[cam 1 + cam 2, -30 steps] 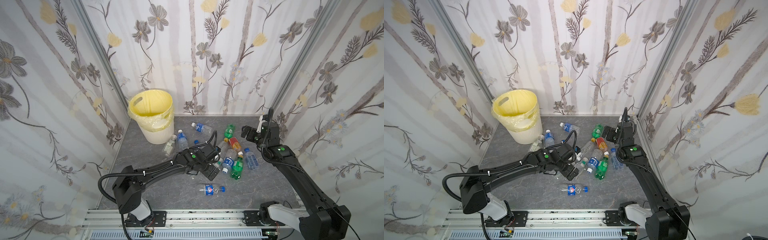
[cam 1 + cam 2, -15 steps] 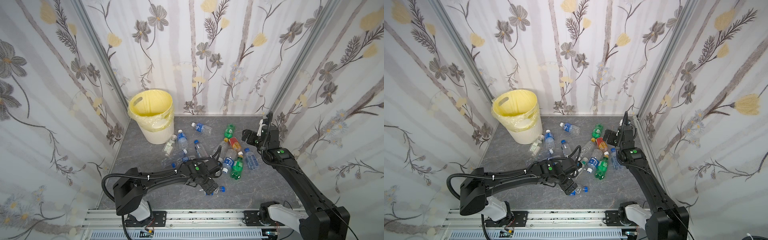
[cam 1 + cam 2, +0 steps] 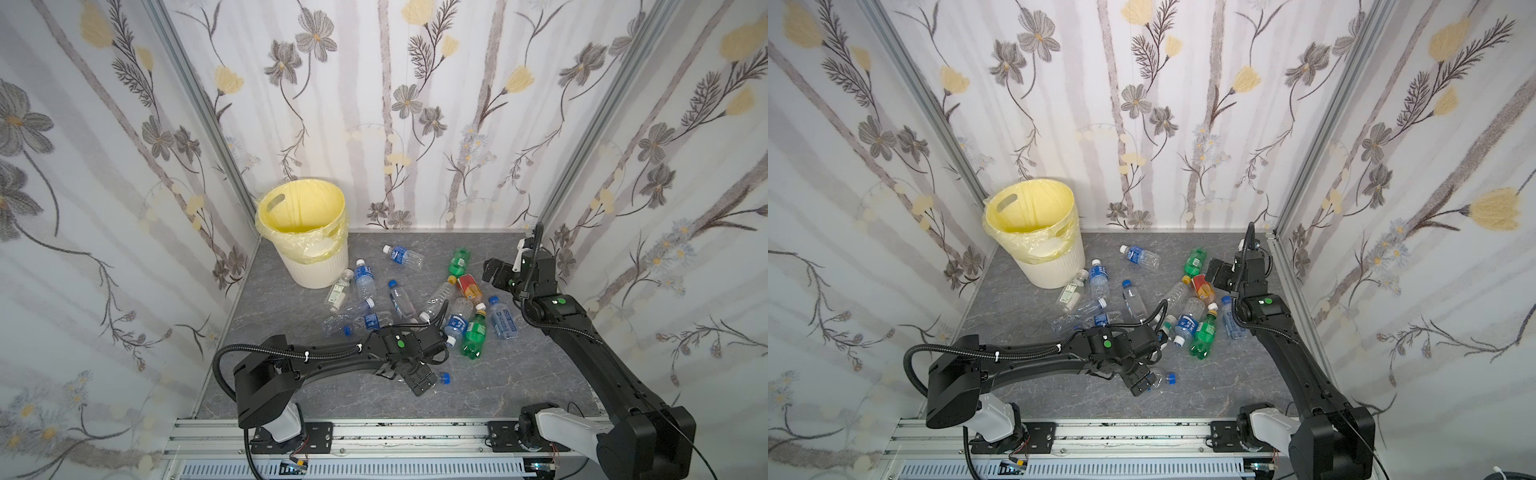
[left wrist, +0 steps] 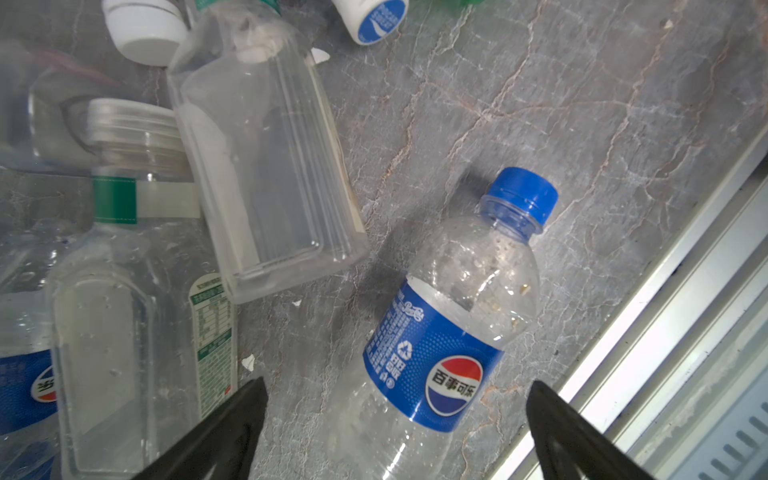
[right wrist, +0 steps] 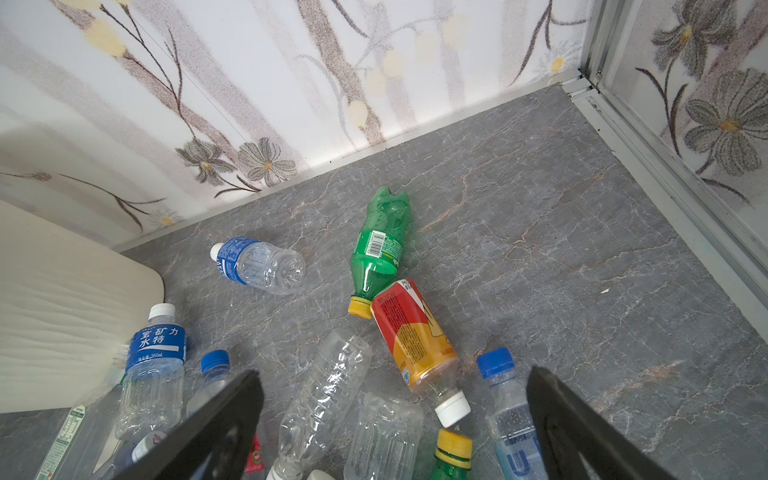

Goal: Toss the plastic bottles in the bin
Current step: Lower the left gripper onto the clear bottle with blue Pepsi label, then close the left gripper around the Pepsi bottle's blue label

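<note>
Plastic bottles (image 3: 438, 296) lie loose on our grey marbled table (image 3: 519, 386), between flowered walls (image 3: 415, 124). In both top views the bin (image 3: 316, 270) stands upright in the far left corner. It is cream and ribbed, with a pale yellow bag (image 3: 291, 212) folded over its rim. Two bottles lie close by its base, and the others spread from there toward the middle and right.

Our left arm (image 3: 332, 361) reaches low across the front of the table. Our left gripper (image 3: 422, 380) hangs right over a clear Pepsi bottle (image 4: 449, 332) that lies alone near the front edge, apart from the heap. In the left wrist view its fingers (image 4: 216, 432) stand wide apart, one on either side of the bottle's lower half. We cannot tell whether they touch it.

Our right arm (image 3: 602, 361) stretches along the right wall. Our right gripper (image 3: 496, 272) hovers above the far right of the heap, spread wide and holding nothing. Under it we see a green bottle (image 5: 380, 245) whose yellow cap lies just beside a red-orange labelled bottle (image 5: 411, 332). A second green bottle (image 3: 473, 334) lies nearer the front, beside a blue-labelled bottle (image 3: 457, 322). Smallest in sight is the Pepsi bottle's blue cap (image 3: 444, 378), poking out beside our left gripper.
</note>
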Tool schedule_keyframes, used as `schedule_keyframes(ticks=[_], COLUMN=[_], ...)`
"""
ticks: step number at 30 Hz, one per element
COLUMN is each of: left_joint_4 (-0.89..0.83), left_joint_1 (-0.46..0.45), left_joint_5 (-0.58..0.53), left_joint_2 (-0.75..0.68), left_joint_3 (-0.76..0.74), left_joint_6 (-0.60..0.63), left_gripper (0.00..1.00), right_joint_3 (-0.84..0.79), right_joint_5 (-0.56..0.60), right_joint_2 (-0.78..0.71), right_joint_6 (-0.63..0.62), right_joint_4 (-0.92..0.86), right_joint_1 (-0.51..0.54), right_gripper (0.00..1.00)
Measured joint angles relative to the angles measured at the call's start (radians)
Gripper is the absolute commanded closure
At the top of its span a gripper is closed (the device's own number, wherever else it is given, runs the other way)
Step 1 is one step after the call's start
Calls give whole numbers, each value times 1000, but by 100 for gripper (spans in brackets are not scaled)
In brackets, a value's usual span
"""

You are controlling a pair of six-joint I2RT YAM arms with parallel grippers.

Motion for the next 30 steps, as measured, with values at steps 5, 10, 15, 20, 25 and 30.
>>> schedule_keyframes(ticks=[5,10,15,20,25,30], left_joint_4=[5,17,26,37,46,60], left_joint_1=[-11,-26,-35,-46,-58,-72], left_joint_5=[-36,-66,-97,-121,-147,-178], left_joint_2=[12,13,13,13,13,19], left_joint_3=[-13,-23,-42,-64,-68,-76], left_joint_6=[0,0,1,12,13,18], left_gripper=[0,0,0,0,0,0], right_joint_3=[-1,-5,-7,-17,-21,-23], right_joint_5=[0,-12,-12,-14,-21,-26], right_joint_2=[4,5,5,6,14,14], right_joint_6=[7,7,7,12,21,25], right_joint_4=[10,19,21,23,23,26], right_joint_1=[-2,-4,-7,-8,-8,-8], right_gripper=[0,0,0,0,0,0])
